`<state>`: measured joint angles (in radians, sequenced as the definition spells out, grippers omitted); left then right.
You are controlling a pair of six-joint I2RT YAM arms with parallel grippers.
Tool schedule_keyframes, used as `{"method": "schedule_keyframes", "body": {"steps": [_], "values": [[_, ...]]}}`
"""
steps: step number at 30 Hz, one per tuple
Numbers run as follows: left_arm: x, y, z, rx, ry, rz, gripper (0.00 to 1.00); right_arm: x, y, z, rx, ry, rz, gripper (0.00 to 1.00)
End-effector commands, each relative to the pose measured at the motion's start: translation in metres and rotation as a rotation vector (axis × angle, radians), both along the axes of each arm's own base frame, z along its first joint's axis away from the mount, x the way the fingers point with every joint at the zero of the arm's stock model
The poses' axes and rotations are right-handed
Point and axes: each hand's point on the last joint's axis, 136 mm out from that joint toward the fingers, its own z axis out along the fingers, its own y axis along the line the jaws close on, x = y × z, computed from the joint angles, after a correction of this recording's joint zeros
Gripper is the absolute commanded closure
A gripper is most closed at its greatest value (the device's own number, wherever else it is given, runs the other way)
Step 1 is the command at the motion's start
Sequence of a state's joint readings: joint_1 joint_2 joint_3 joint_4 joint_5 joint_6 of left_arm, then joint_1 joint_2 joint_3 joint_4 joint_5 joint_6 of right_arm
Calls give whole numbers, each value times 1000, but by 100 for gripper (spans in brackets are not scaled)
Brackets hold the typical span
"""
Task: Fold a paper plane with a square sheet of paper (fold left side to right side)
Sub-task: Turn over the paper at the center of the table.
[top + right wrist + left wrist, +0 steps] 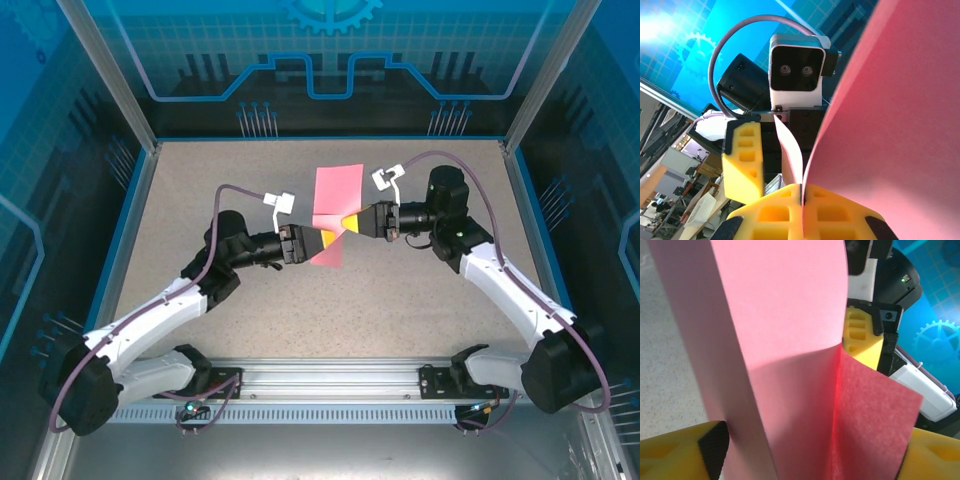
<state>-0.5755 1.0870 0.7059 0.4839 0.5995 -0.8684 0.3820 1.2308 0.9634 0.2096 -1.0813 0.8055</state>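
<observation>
The square sheet of paper (336, 190) is pink and hangs bent above the middle of the table, with a crease running down it (837, 405). My right gripper (352, 220) comes in from the right and is shut on the sheet's edge; its yellow fingers meet on the paper (802, 200). My left gripper (327, 241) reaches in from the left, facing it. Its jaws stand wide apart, with one yellow finger (685, 450) and the other (935, 455) on either side of the sheet, which passes between them unpinched. The right gripper's finger (860, 340) shows behind the paper.
The speckled grey table (420, 290) lies under both arms. Blue walls and metal posts (110, 80) close it in. An aluminium rail (330, 380) carries the arm bases at the near edge. The left wrist's white camera (796, 65) faces my right gripper closely.
</observation>
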Motion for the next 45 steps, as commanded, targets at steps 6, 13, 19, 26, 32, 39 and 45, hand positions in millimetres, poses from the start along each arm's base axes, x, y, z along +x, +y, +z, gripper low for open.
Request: {"method": "schedule_keyframes", "body": {"steps": [6, 13, 19, 26, 32, 39, 45], "values": [[-14, 11, 40, -81, -118, 23, 66, -3, 4, 11, 22, -8, 17, 100], [-13, 8, 31, -20, -107, 36, 91, -5, 3, 2, -9, 12, 11, 92], [-6, 13, -4, 188, -89, 115, 97, 2, -23, -22, -140, 18, -116, 52], [-2, 38, -60, 725, -88, 299, 100, 34, -136, -112, -658, 157, -612, 32], [8, 67, -95, 1167, -47, 509, 100, 29, -213, -149, -746, 255, -888, 21], [11, 96, -120, 1610, 80, 694, 100, 16, -244, -166, -739, 302, -1001, 8], [12, 86, -154, 1883, 132, 663, 100, 13, -255, -171, -779, 302, -1026, 4]]}}
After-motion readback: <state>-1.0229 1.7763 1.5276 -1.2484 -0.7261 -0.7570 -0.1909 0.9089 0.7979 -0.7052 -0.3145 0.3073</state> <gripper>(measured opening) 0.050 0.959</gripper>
